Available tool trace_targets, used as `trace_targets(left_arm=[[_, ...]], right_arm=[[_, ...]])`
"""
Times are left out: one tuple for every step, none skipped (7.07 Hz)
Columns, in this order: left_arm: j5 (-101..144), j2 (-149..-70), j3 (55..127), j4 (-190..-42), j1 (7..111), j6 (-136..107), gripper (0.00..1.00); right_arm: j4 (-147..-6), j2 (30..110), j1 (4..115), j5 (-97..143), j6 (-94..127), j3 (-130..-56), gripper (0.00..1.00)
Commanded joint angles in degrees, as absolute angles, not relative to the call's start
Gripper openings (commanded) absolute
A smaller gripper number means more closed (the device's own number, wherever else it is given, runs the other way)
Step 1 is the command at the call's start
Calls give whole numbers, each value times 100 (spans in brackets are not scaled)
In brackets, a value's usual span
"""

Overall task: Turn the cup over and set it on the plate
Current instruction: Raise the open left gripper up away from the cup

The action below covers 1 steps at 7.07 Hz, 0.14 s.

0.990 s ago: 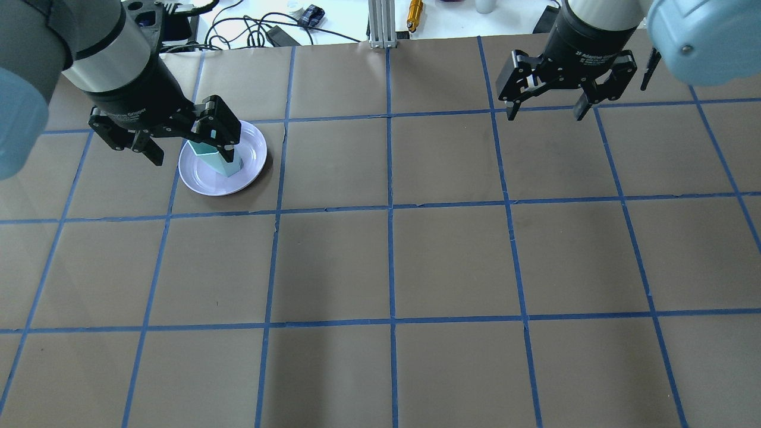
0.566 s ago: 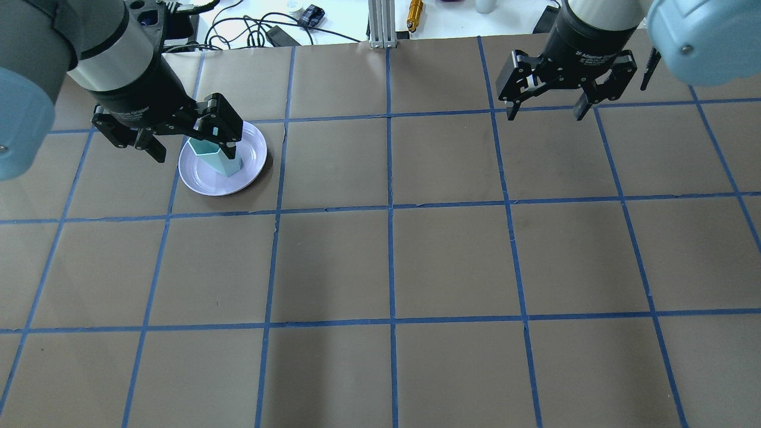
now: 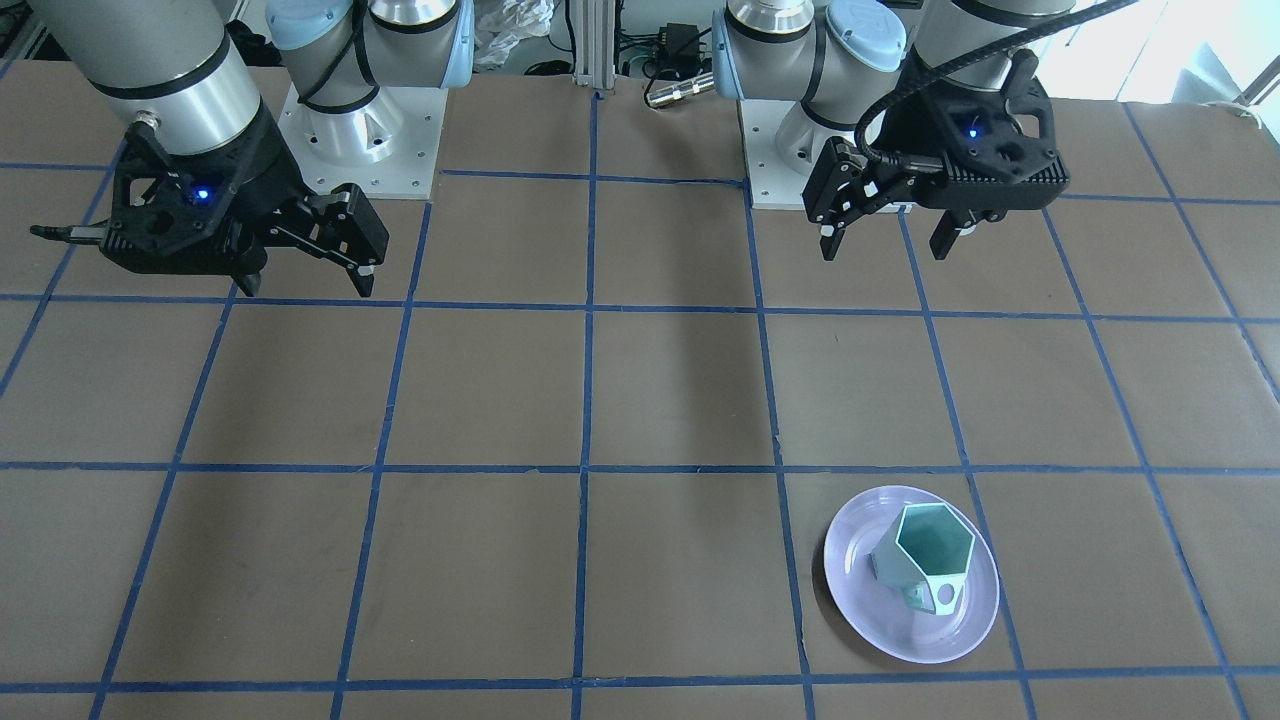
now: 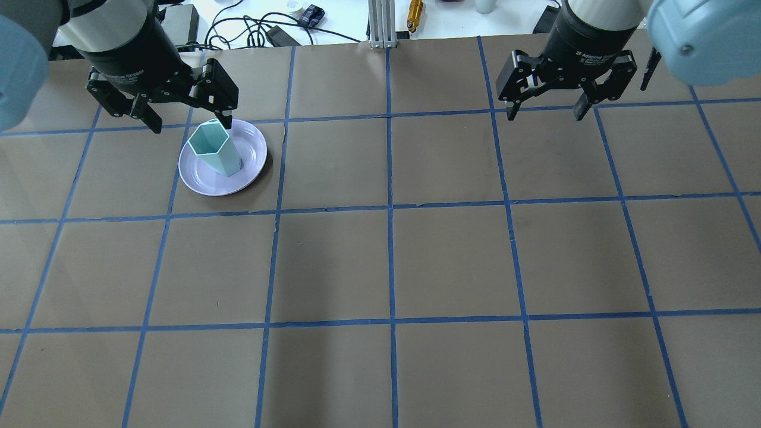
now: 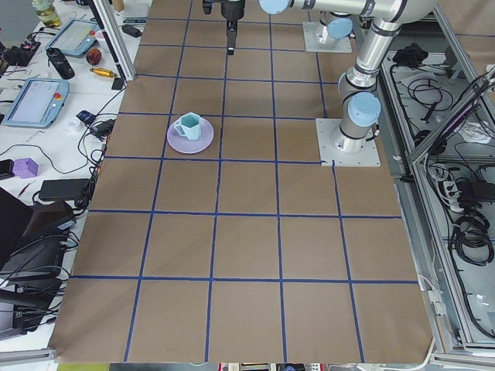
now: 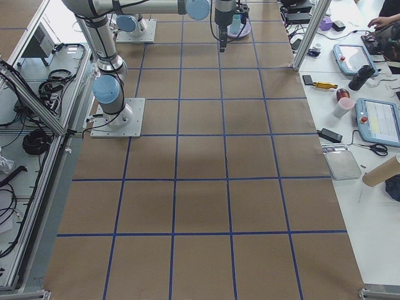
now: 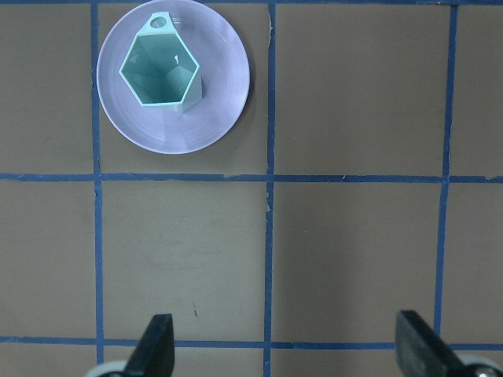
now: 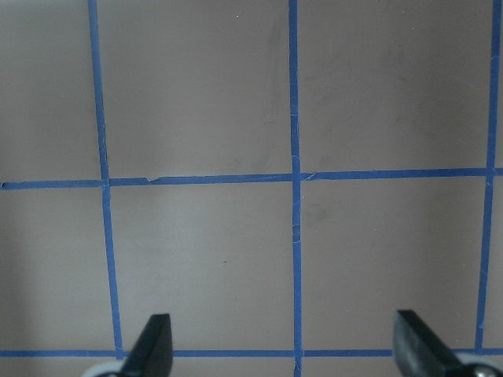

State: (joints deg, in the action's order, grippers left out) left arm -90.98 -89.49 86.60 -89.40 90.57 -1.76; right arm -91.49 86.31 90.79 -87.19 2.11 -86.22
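The mint-green cup [image 4: 213, 145] stands upright, hexagonal mouth up, on the lavender plate [image 4: 252, 156] at the table's far left. It also shows in the front view as cup [image 3: 925, 555] on plate [image 3: 852, 565], in the left wrist view as cup [image 7: 159, 72] on plate [image 7: 220, 106], and in the left side view [image 5: 189, 127]. My left gripper [image 4: 191, 123] is open and empty, raised clear of the cup; it also shows in the front view [image 3: 885, 248] and its wrist view [image 7: 287, 345]. My right gripper [image 4: 544, 114] [image 3: 305, 290] [image 8: 283, 345] hangs open and empty over bare table.
Brown paper with a blue tape grid covers the table [image 4: 392, 261]. Beyond its far edge stand an aluminium post [image 4: 380, 24], cables and small tools. In the front view both arm bases [image 3: 360, 120] sit at the robot's side.
My left gripper, open throughout, has lifted up and away from the cup, which stays upright on the plate. The right arm has not moved.
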Motion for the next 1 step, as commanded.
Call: trace_targets(left_arm=[[-9105, -8947, 8649, -8947, 9070, -167, 100]], right_arm=[[-9149, 8631, 9079, -8719, 211, -8622, 100]])
